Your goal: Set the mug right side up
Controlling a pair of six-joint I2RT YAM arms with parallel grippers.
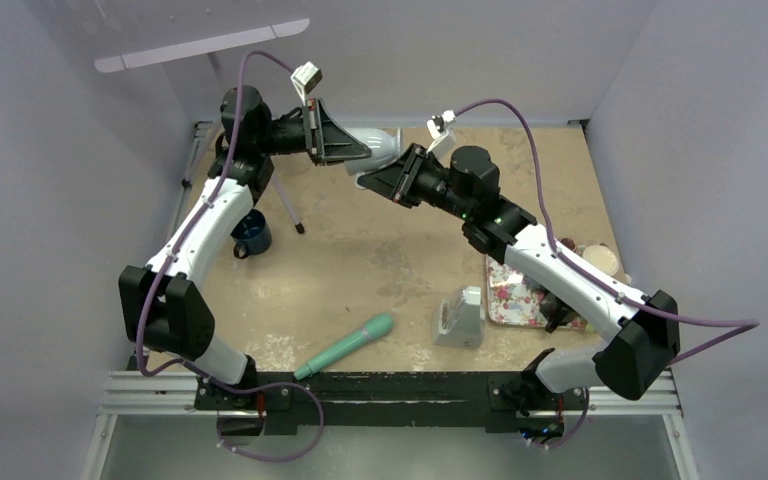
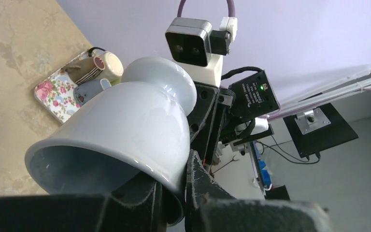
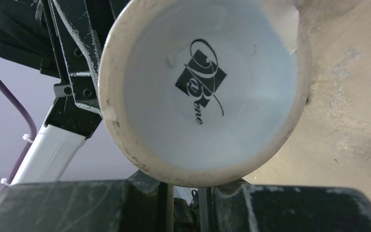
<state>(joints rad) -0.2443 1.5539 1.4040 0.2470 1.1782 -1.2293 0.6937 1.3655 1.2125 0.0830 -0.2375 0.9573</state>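
From above, the mug (image 1: 382,145) is partly hidden: much of its pale body shows between the left claw (image 1: 352,150) and the right claw (image 1: 378,182), which meet in the air over the far part of the worktop (image 1: 380,260). How either claw grips cannot be made out there. The left wrist camera fills this in. The mug (image 2: 135,125) lies tilted with its mouth toward the lens, and the left claw (image 2: 174,193) is closed tight on the rim, one finger inside the wall and one outside. The right claw (image 2: 204,121) sits beside the foot. The right wrist camera shows only the underside of the mug (image 3: 203,87), with its printed black logo. The right claw (image 3: 186,191) is nearly closed and reaches behind the edge of the foot, cut off by the frame's lower border. No view clearly shows this mug's handle. A flowered tray (image 2: 53,99) with cups lies on the worktop beyond.
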